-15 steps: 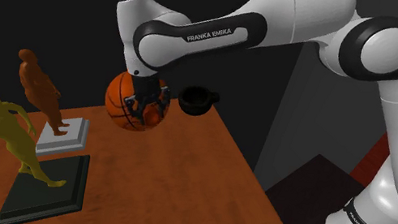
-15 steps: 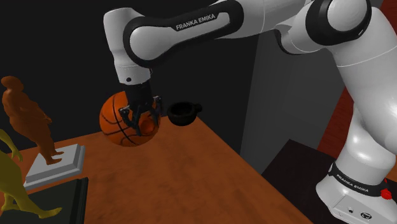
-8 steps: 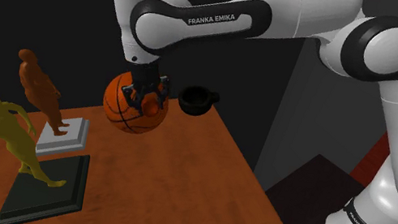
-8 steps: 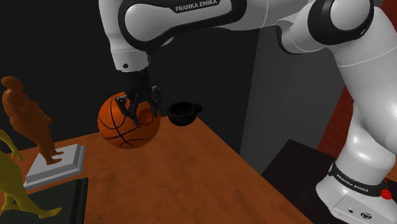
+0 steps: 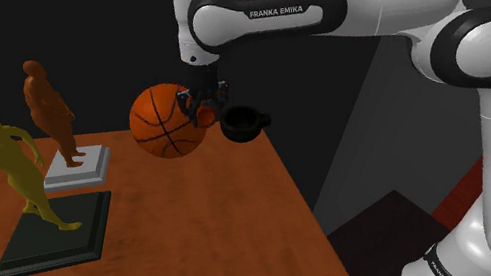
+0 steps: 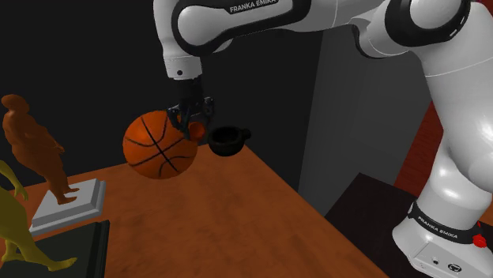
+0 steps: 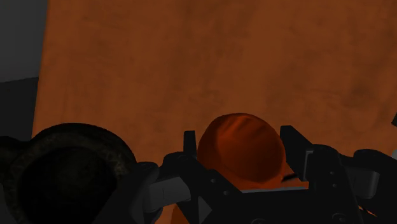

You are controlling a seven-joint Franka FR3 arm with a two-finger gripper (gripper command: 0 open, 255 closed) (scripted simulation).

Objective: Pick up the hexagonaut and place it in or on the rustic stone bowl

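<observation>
Wrist view: orange hexagonaut [image 7: 240, 149] tight between the fingers [image 7: 294, 147], just beside the dark bowl [image 7: 63, 167].

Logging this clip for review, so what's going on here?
The Franka arm's fingers clasp a small orange domed piece, held up off the brown table. It hangs between a basketball and a dark bowl, beside the bowl rather than over it, so the placing is not yet done.
</observation>
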